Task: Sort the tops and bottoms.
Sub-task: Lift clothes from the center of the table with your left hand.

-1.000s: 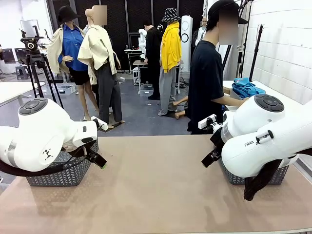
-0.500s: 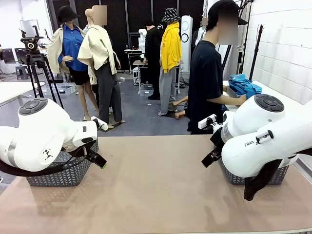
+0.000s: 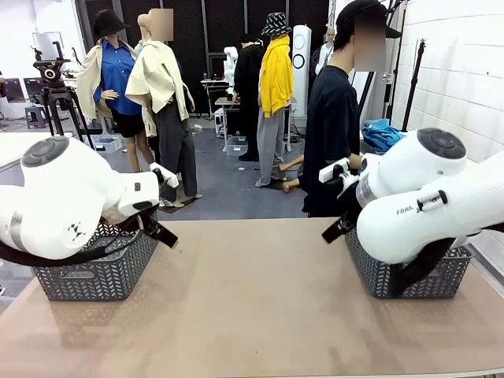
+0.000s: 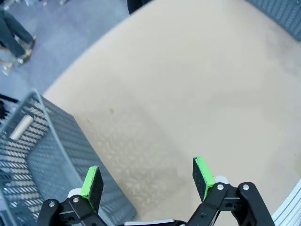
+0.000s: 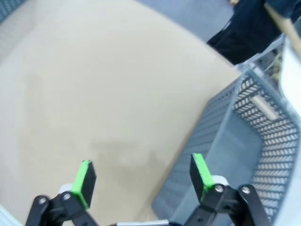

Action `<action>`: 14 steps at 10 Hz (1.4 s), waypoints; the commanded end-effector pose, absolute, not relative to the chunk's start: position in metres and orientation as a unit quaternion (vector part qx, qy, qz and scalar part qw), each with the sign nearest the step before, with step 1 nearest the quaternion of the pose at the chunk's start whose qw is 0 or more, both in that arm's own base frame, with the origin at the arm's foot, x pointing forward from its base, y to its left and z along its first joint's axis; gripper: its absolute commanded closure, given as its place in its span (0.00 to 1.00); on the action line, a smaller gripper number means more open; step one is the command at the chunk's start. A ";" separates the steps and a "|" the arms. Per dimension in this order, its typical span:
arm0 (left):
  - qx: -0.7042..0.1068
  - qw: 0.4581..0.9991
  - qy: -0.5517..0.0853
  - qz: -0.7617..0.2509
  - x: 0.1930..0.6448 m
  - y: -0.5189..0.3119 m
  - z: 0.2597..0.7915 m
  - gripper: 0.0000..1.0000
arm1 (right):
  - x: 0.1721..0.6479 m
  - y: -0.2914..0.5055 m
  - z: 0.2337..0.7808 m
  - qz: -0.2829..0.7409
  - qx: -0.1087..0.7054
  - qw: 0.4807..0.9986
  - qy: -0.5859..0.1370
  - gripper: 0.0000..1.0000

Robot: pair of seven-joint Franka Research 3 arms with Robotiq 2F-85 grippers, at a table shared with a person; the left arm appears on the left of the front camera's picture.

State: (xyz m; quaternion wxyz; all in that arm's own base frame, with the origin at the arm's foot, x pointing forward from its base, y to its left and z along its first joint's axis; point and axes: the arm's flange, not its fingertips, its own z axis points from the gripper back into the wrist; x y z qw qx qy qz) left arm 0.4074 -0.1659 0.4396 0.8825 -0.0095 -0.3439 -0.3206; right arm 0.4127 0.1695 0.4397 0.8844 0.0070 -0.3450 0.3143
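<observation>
A blue cloth garment (image 3: 380,135), one of the bottoms, lies bunched on a white side table behind the right arm, by the hand of a person in a black T-shirt (image 3: 331,134). The tops are out of view. My left gripper (image 3: 164,236) hangs over the table's left part beside the left basket, open, green pads (image 4: 91,182) wide apart above bare tabletop. My right gripper (image 3: 329,232) hangs by the right basket, also open, nothing between its pads (image 5: 201,172). In the wrist views the left gripper (image 4: 146,178) and right gripper (image 5: 142,174) hold nothing.
A grey mesh basket (image 3: 94,272) stands at the table's left edge (image 4: 42,150), another (image 3: 402,276) at the right (image 5: 249,136). The tan tabletop (image 3: 252,299) stretches between them. The person stands at the far side, turned toward the side table.
Both arms have risen, so the grippers sit higher and more of each basket shows. The person has shifted the blue garment a little to the left.
</observation>
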 end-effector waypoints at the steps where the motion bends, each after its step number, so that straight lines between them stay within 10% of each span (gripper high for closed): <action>1: 0.031 0.868 -0.379 -0.319 0.423 -0.129 0.478 0.00 | 0.430 0.132 0.481 0.287 -0.020 0.878 -0.382 0.00; 6: 0.157 0.908 -0.361 -0.145 0.457 0.089 0.546 0.00 | 0.426 -0.103 0.532 0.055 -0.130 0.908 -0.395 0.00; 14: -0.026 0.946 -0.316 -0.072 0.444 0.224 0.439 0.00 | 0.372 -0.226 0.439 -0.109 -0.105 0.924 -0.351 0.00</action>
